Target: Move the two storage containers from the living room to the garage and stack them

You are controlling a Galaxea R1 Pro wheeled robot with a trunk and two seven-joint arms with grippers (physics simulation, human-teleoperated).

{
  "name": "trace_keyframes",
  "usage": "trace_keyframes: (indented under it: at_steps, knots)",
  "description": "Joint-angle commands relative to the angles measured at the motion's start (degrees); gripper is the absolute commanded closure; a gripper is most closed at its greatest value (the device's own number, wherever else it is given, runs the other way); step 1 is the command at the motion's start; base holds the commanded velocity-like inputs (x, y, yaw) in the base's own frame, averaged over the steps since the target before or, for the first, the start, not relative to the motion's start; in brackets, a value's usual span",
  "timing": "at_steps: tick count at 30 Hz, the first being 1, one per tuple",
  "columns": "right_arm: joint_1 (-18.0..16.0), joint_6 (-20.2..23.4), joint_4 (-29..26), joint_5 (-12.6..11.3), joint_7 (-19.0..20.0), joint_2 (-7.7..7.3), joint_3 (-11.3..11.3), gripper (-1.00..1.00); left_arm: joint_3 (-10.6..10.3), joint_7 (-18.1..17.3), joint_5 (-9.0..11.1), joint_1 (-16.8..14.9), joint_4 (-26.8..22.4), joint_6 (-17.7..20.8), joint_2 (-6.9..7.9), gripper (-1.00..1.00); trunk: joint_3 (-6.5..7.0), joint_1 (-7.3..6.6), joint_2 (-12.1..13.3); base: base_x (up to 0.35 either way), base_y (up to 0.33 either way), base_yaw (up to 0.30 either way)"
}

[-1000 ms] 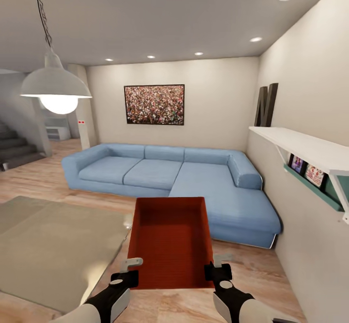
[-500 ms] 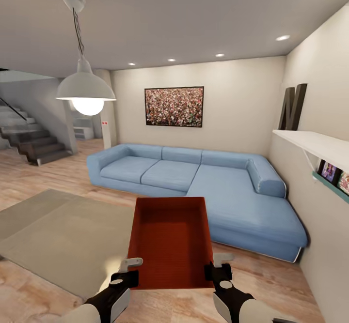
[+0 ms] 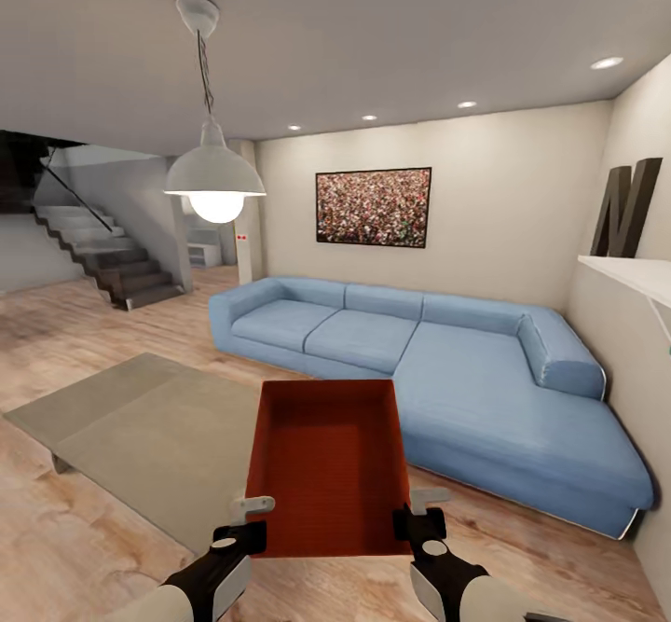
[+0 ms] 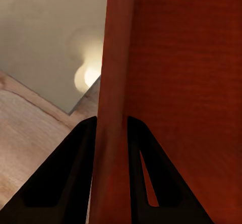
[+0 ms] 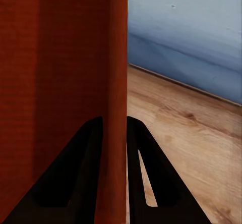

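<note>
I carry one red-orange storage container level in front of me, above the living room's light wood plank flooring. My left gripper is shut on the container's left wall, one dark finger on each side of it. On the opposite side my right gripper is shut on the right wall, which stands between its two fingers. The blue sectional sofa lies ahead and to the right. The second container is out of view.
A low grey coffee table stands at the left. A pendant lamp hangs ahead at head height. Dark stairs rise at the far left. A white wall shelf juts from the right wall. A framed picture hangs behind the sofa.
The whole view has swung left: sofa, lamp and shelf have shifted right in the picture and the stairs have come further into sight. Both grippers and the container keep the same place.
</note>
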Motion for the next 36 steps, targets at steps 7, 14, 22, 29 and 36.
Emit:
trace_keyframes:
  at_steps: [7, 14, 22, 29, 36]
  knots:
    - [-0.1, -0.2, 0.0, 0.3, -0.4, 0.04, -1.7, 1.00, 0.3, 0.6, 0.0, -0.1, -0.1, -0.1, 0.05, 1.00, -0.09, 0.01, -0.1, 0.000, 0.000, 0.267]
    - [-0.1, -0.2, 0.1, 0.3, -0.4, 0.03, -1.7, 1.00, 0.2, 0.6, 0.0, -0.1, -0.1, -0.1, 0.05, 1.00, -0.09, 0.01, -0.1, 0.000, 0.000, 0.267]
    - [-0.1, -0.2, 0.0, 0.3, -0.4, 0.00, -1.7, 1.00, 0.3, 0.6, 0.0, -0.1, -0.1, -0.1, 0.05, 1.00, -0.09, 0.01, -0.1, 0.000, 0.000, 0.267]
    - [-0.1, -0.2, 0.0, 0.3, -0.4, 0.03, -1.7, 1.00, 0.3, 0.6, 0.0, -0.1, -0.1, -0.1, 0.05, 1.00, -0.09, 0.01, -0.1, 0.000, 0.000, 0.267]
    - [-0.1, -0.2, 0.1, 0.3, -0.4, 0.03, -1.7, 1.00, 0.3, 0.6, 0.0, -0.1, -0.1, -0.1, 0.05, 1.00, -0.09, 0.01, -0.1, 0.000, 0.000, 0.267]
